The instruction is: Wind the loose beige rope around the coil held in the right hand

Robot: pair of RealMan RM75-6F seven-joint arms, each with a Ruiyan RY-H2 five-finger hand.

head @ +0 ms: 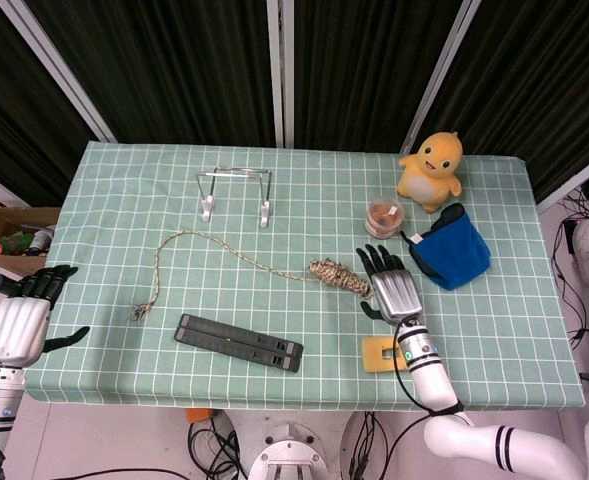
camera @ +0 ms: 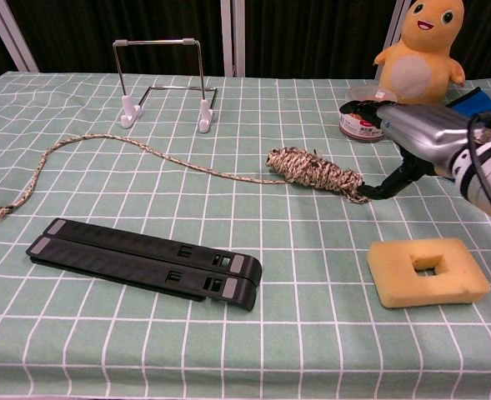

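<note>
Left hand (head: 19, 318) hangs off the table's (head: 94, 350) edge, far left of the coil (camera: 314, 169), fingers spread, holding nothing. Frayed rope end (head: 142, 311) lies well left of the coil. The loose rope (head: 199, 240) runs from it in a long arc back to the coil's left end. Black folded stand (camera: 145, 261) sits just in front of the rope's path, left of and nearer than the coil. Coil itself lies flat on the cloth. Right hand (head: 392, 288) is just right of the coil, fingers extended, thumb tip at the coil's right end; not gripping it, as far as I can tell.

Risks, judged: coil not secured, so pulling the rope would drag or roll it and loosen wraps. Slack could snag on the stand or the wire rack (head: 235, 194) behind. The left hand's long reach may sweep the frayed end off the table.
</note>
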